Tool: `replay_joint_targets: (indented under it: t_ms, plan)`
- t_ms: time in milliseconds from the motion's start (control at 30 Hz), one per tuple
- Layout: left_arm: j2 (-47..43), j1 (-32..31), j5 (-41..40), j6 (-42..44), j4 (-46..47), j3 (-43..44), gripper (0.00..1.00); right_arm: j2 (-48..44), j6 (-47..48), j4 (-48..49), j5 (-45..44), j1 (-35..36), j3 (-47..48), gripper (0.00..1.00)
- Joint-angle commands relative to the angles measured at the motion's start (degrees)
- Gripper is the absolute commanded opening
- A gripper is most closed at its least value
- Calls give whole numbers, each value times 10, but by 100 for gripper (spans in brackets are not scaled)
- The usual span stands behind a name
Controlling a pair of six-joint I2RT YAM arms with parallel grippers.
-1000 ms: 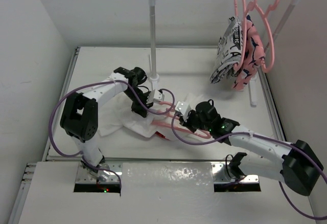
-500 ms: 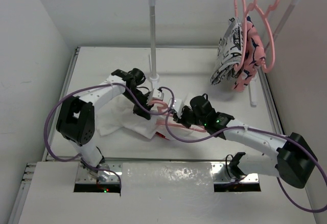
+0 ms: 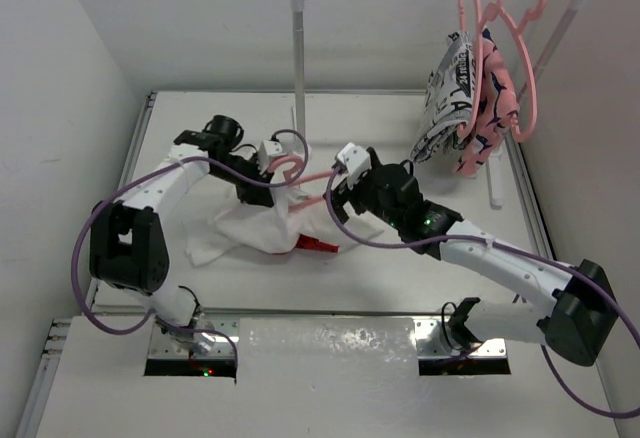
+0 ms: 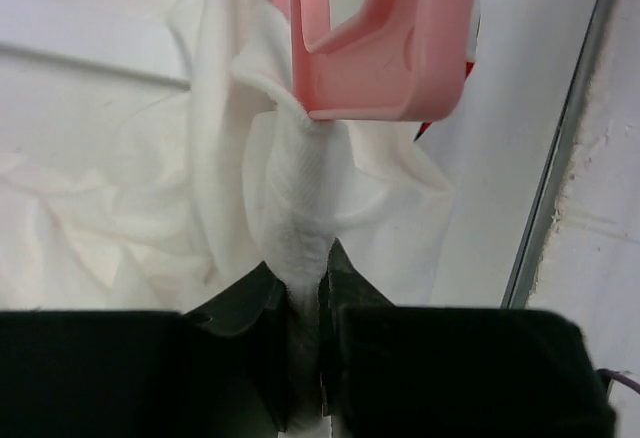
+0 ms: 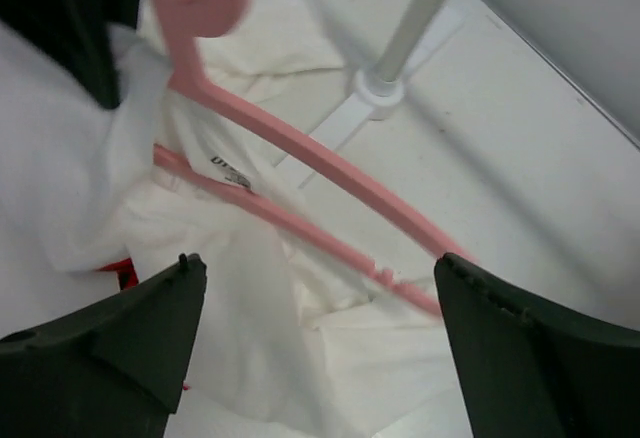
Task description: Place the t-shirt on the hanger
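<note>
**Right arm just let go of the hanger**

The right gripper (image 5: 318, 258) was shut down by the pink hanger (image 5: 320, 163) a second ago; now it's spread wide and pulled up toward 12 o'clock. The left gripper (image 4: 320, 278) is pinching a fold of the white t-shirt (image 4: 300, 188), which is bunched on the bench (image 3: 200, 128) at 7 o'clock from the rack post (image 3: 298, 68). My guess is the hanger's only partly in the collar.

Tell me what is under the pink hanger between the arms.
The bunched white t-shirt lies under the hanger, neck label showing. A red plastic object is partly hidden beneath the cloth, its end sticking out.
</note>
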State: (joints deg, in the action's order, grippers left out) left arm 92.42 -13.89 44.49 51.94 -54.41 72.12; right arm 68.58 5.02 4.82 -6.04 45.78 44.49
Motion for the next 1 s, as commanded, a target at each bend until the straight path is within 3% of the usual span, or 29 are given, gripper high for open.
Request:
replay_joint_targets:
  t_ms: [0,100,233,367,567,767,967]
  plan:
    - [-51,18,33,-36,9,21,0,-14,-138,-22,-128,0,59,94]
    - [-76,24,52,-93,41,12,0,-22,-222,-64,-178,0,71,94]
    - [-112,30,78,-215,126,-24,0,-7,-369,-56,-176,1,46,81]
    - [-122,32,86,-283,177,-55,0,74,-488,-7,-103,0,43,77]
    - [-132,32,85,-328,205,-74,0,146,-565,97,-84,1,46,73]
    - [-139,33,89,-368,241,-85,0,204,-614,78,-114,0,70,63]
    - [-140,34,100,-374,246,-87,0,260,-644,73,-123,1,75,62]
